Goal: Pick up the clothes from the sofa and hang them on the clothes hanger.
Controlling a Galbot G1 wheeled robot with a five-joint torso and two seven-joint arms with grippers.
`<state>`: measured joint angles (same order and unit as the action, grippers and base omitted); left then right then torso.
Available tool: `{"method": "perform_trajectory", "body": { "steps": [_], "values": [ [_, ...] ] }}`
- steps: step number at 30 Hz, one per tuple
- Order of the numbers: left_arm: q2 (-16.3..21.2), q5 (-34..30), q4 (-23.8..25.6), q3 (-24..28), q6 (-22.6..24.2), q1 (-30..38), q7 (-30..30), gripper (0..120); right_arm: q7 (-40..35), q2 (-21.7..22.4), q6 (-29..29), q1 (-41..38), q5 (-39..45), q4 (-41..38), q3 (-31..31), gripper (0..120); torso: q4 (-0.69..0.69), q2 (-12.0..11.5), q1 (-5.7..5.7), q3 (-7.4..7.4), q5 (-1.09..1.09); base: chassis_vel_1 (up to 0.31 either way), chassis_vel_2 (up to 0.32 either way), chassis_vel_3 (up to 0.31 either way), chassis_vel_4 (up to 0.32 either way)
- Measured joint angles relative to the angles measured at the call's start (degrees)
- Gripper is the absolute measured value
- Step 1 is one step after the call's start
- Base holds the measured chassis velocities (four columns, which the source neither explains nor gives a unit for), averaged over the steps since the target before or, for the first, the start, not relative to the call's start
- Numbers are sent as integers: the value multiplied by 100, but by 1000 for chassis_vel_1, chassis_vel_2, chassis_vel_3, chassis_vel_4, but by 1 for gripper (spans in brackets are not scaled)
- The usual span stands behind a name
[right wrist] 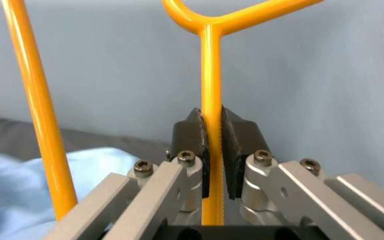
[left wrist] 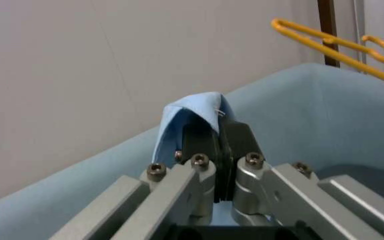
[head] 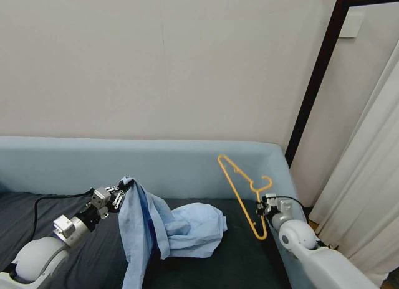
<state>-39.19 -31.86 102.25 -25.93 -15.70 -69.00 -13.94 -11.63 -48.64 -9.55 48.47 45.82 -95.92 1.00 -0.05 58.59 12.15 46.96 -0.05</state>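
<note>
A: Closest in: L gripper (left wrist: 217, 132), pads pinched tight on a fold of the blue shirt (left wrist: 185, 107). The cloth peaks over the fingertips.

B: And from the head cam?

A: L gripper's up above the dark seat (head: 249, 264), left-centre of the sofa (head: 187, 164). The shirt hangs off it in a long drape, and the lower end runs past the bottom edge of the pic. The rest lies bunched on the seat, on the gripper's right, btw it and the hanger.

B: Where's the hanger?

A: The yellow hanger (head: 236, 171) is in the R gripper (head: 262, 208), at the sofa's right end. Its jaws are clamped on one thin bar. The wrist cam shows that bar running straight btw the two pads. The hanger's tilted, hook out to the right, long bar slanting up-left in front of the backrest.

B: Shirt touching it?

A: No, apart. The bunched part sits near the hanger's bottom corner, left of it, w/ a strip of dark seat between.

B: Bkgd?

A: Plain wall (head: 156, 65), black pole (head: 318, 71), pale curtain (head: 374, 177) far right.
</note>
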Motion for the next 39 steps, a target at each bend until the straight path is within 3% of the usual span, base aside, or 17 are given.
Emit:
{"method": "perform_trajectory", "body": {
  "steps": [3,5,6,8,9,15,26,39],
  "values": [
    [37,-236,77,11,91,66,49,0,333,512,870,768,-1089,-696,100,5,-6,0,-1,-1,2,0,0,0,0],
    [89,-340,147,-28,129,92,68,0,156,734,1136,1310,-2633,-1019,130,5,-5,1,-2,-1,1,0,0,0,0],
    [89,-340,147,-28,129,92,68,0,156,734,1136,1310,-2633,-1019,130,5,-5,1,-2,-1,1,0,0,0,0],
    [146,-421,229,-93,157,102,89,0,-261,789,1144,1654,-4214,-1147,169,5,-2,1,-1,0,1,0,0,0,0],
    [162,-442,257,-112,164,103,96,0,-388,789,1128,1722,-4586,-1178,190,5,-1,1,-2,0,2,0,0,0,0],
    [197,-497,530,-192,209,13,162,0,-1335,701,651,1991,-6076,-1652,574,5,-1,1,-2,-1,0,0,0,0,0],
    [57,-469,590,-46,292,-57,229,0,-1523,529,500,1621,-7298,-1872,1258,5,-2,1,-1,-1,-1,0,0,0,0],
    [-137,-311,894,-86,303,-260,216,0,-1752,274,-450,560,-6653,-1408,2138,5,-2,1,0,0,1,0,0,0,0]
  ]
}}
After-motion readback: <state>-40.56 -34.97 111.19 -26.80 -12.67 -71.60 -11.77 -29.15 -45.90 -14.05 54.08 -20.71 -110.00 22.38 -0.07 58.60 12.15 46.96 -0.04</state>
